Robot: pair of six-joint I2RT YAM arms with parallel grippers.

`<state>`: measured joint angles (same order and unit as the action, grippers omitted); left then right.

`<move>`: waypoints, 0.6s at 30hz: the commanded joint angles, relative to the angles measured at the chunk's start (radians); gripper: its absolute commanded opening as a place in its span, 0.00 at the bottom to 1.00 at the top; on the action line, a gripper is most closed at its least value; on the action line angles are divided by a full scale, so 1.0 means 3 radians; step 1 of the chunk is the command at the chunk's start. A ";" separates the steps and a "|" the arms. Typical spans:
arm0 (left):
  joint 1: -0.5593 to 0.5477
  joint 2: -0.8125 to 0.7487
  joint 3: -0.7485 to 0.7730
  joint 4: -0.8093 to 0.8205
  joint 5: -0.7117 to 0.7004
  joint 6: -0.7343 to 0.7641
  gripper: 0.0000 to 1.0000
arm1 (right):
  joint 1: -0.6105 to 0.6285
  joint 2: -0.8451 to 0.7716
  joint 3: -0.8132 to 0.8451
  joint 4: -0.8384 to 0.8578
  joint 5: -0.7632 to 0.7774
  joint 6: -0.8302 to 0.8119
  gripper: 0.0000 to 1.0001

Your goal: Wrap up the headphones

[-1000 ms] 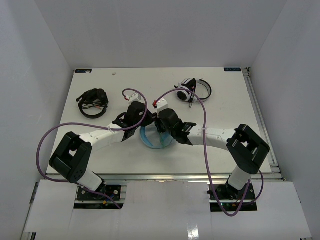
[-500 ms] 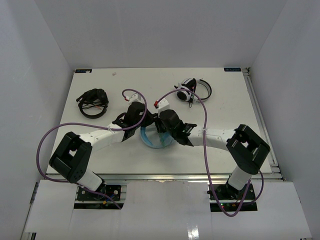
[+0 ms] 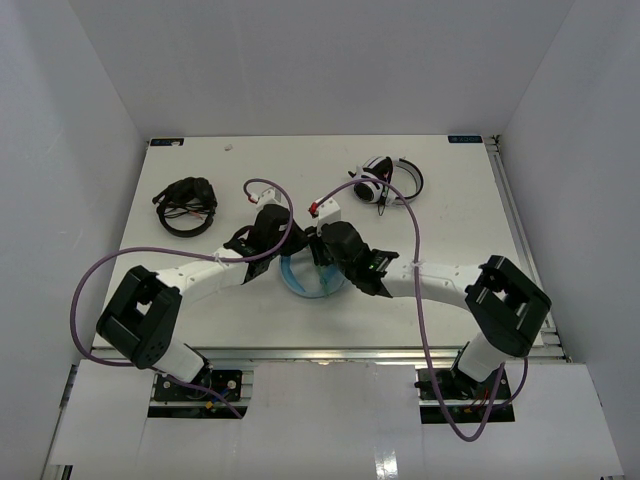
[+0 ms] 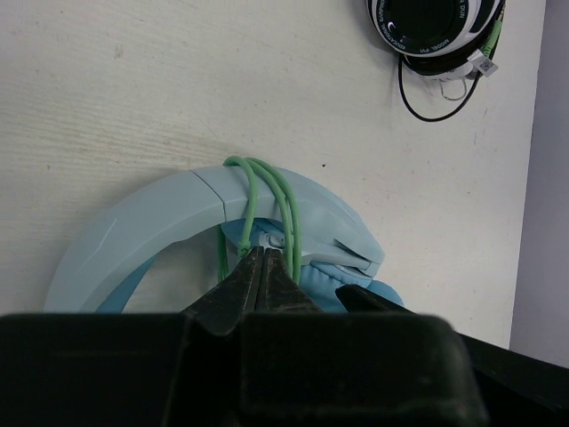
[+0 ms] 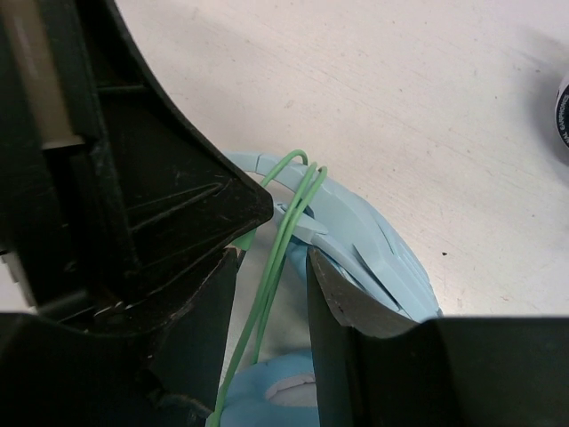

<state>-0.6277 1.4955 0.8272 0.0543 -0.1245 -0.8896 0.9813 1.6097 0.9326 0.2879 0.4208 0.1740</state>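
Note:
The light blue headphones (image 3: 304, 284) lie at the table's middle, between my two grippers. In the left wrist view the pale green cable (image 4: 253, 178) loops a few times over the wide headband (image 4: 151, 222). My left gripper (image 4: 260, 253) is shut, its tips pinched on a strand of cable just below the headband; it sits at the headphones' left side in the top view (image 3: 288, 260). My right gripper (image 5: 267, 285) is open, with two cable strands (image 5: 284, 222) running between its fingers without touching them. A blue ear cushion (image 5: 267, 391) lies below it.
Black headphones (image 3: 186, 205) lie at the back left. White-and-black headphones (image 3: 388, 180) lie at the back right, also in the left wrist view (image 4: 436, 31). Purple arm cables arch over the middle of the table (image 3: 405, 215). White walls enclose the table.
The right arm's elbow has shifted slightly to the right and nearer. Both grippers stay at the headphones, and the left stays shut.

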 commanded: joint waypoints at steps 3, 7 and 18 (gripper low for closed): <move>-0.0019 -0.0187 0.0128 -0.0070 -0.0035 0.0042 0.00 | 0.0080 -0.0225 -0.0049 0.0227 0.0109 -0.0033 0.43; -0.0019 -0.0210 0.0135 -0.0085 -0.0038 0.0059 0.00 | 0.0094 -0.0286 -0.0075 0.0235 0.0135 -0.0033 0.43; -0.0019 -0.0185 0.0067 -0.0045 -0.0045 0.0042 0.01 | 0.0099 -0.0326 -0.0128 0.0266 0.0230 -0.0050 0.41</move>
<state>-0.6289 1.4799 0.8333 0.0322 -0.1388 -0.8805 1.0039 1.5375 0.9012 0.3114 0.4469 0.1705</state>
